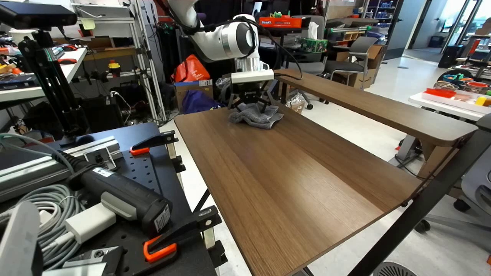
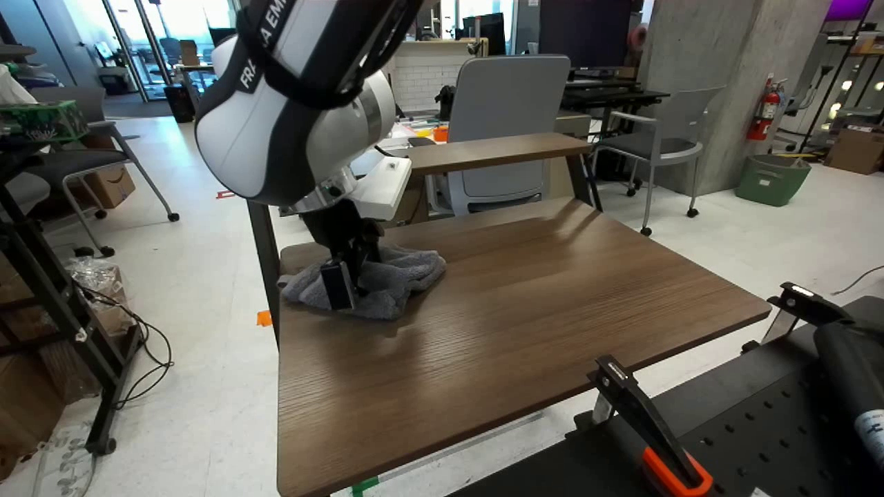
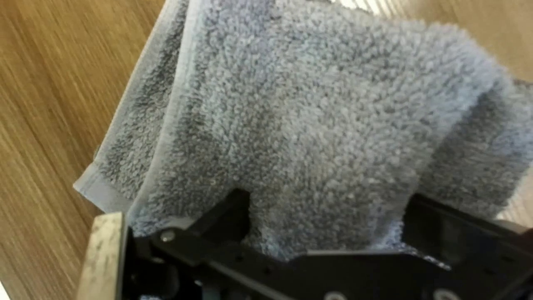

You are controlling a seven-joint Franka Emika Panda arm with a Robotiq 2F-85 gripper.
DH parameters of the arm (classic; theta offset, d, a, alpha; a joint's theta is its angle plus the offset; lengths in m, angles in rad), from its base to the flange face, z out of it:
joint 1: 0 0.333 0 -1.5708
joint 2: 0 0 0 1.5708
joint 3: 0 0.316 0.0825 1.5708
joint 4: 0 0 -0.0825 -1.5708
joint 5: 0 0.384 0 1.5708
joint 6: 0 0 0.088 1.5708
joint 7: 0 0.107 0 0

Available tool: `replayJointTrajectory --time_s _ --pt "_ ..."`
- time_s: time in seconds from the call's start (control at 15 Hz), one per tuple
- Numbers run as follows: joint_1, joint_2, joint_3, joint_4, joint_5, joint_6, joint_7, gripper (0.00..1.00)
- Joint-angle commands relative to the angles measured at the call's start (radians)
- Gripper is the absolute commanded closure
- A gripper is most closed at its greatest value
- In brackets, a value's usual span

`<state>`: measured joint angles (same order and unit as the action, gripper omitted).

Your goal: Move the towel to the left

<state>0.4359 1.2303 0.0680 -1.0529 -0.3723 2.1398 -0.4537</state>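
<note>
A grey terry towel (image 1: 264, 119) lies crumpled and partly folded at the far end of the brown wooden table (image 1: 291, 180). In an exterior view the towel (image 2: 404, 279) lies near the table's left end. My gripper (image 1: 251, 109) points down over the towel, with its fingers low at the cloth. In the wrist view the towel (image 3: 312, 108) fills most of the picture, and the two black fingers of the gripper (image 3: 327, 204) stand wide apart with towel between and below them. The gripper is open. The fingertips' contact with the cloth is partly hidden.
A raised brown shelf (image 1: 376, 105) runs along one long side of the table. A black workbench (image 1: 149, 172) with clamps, coiled cables and a black tool (image 1: 119, 191) stands beside the opposite side. A grey chair (image 2: 507, 131) stands behind the shelf.
</note>
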Motion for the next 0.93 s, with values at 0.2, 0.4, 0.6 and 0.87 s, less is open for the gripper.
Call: replayJointTrajectory --time_s 0.2,0.4,0.6,0.87 --pt "0.017 -0.075 -0.012 -0.047 -0.021 -0.016 -0.014 0.0" --pt "0.016 -0.155 -0.007 -0.115 -0.018 -0.008 -0.018 0.0" --pt "0.025 -0.252 -0.016 -0.208 -0.023 0.002 0.014 0.0" --pt "0.014 -0.232 -0.006 -0.172 -0.001 -0.001 -0.01 0.0"
